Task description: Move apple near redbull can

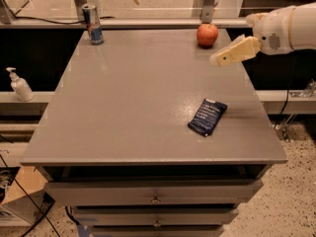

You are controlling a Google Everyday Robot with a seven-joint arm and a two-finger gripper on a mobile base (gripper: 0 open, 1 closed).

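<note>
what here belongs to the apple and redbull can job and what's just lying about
Job: apple, back right of the table; redbull can, back left; tool, in the air right of the apple.
Lying about: dark blue packet on the table; white pump bottle, left shelf.
</note>
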